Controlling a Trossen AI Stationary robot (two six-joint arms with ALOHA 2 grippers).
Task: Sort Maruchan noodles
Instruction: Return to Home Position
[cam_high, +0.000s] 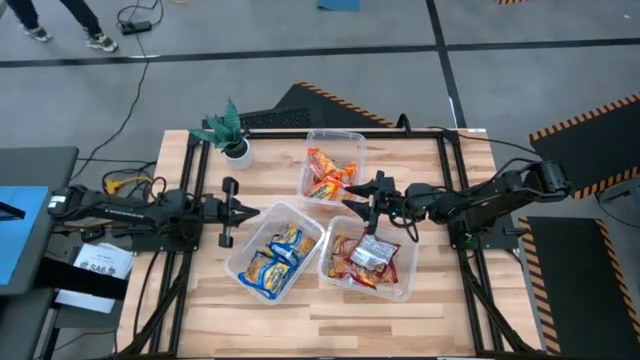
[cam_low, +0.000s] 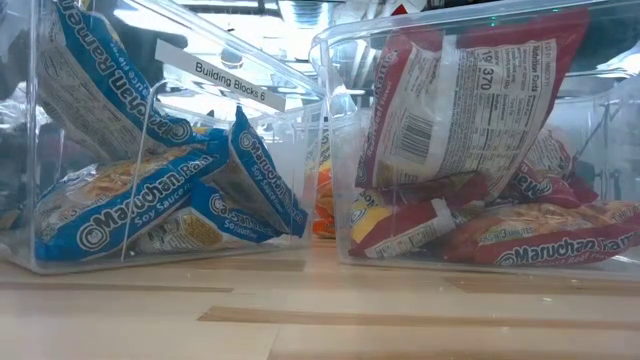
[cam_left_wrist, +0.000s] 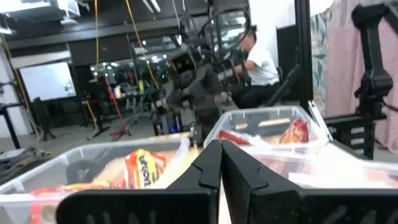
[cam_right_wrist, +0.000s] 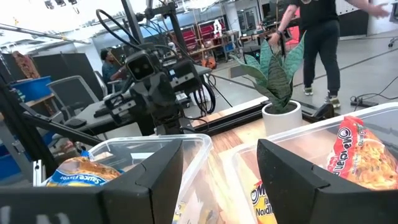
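The right gripper (cam_high: 352, 207) is held apart and empty above the clear bins (cam_high: 335, 133); the left gripper (cam_high: 243, 210) is closed. The noodles (cam_high: 364, 256) are binned, so lifting clear of the rims before retraction is advised.

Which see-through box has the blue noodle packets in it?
The bin by the left gripper. Its packets are blue and yellow; the others hold orange packets or red packets.

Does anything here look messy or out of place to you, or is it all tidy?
Nothing looks spilled. The bin of blue packets sits turned at an angle to the other two, and in the red packets' bin one red packet stands propped up on end rather than lying flat.
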